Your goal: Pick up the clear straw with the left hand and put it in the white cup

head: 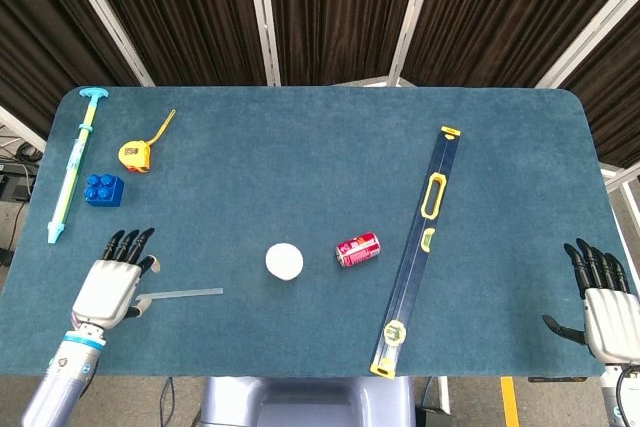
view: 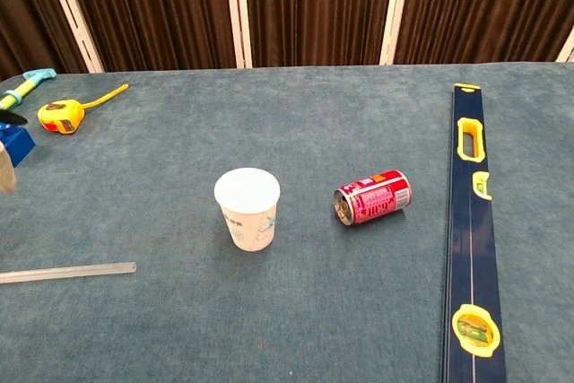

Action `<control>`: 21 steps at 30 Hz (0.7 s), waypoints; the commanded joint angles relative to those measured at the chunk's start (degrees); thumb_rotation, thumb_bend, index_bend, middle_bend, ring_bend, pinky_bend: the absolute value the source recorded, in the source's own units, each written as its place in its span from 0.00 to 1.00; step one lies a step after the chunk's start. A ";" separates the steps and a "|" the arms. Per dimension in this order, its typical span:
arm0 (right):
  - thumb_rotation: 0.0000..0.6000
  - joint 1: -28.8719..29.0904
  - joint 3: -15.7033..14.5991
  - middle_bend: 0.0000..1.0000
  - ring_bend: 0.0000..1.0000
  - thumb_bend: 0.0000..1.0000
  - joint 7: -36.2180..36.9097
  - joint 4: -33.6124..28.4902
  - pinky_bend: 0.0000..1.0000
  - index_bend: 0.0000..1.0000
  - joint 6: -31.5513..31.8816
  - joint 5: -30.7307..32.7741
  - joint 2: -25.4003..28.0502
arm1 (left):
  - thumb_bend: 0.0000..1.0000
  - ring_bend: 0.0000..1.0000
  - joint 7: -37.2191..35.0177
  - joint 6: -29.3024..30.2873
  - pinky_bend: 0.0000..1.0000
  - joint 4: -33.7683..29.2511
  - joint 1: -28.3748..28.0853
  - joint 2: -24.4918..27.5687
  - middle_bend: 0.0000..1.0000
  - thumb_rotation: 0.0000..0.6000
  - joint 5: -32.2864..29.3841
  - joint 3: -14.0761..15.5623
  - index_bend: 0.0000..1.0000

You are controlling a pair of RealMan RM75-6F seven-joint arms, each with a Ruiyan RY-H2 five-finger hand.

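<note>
The clear straw lies flat on the blue table, left of the upright white cup. My left hand hovers over the straw's left end with its fingers spread and nothing in it; only a fingertip sliver of it shows at the left edge of the chest view. My right hand hovers open above the table's front right corner, far from the straw and the cup.
A red can lies on its side right of the cup. A long blue level runs diagonally on the right. At the far left are a blue block, a yellow tape measure and a green syringe-like tool.
</note>
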 commanded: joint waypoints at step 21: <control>1.00 0.01 -0.02 0.00 0.00 0.08 0.21 0.03 0.00 0.00 -0.06 -0.04 0.06 | 0.39 0.00 7.52 -3.49 0.00 10.03 -3.62 -12.07 0.00 1.00 -8.98 0.08 0.48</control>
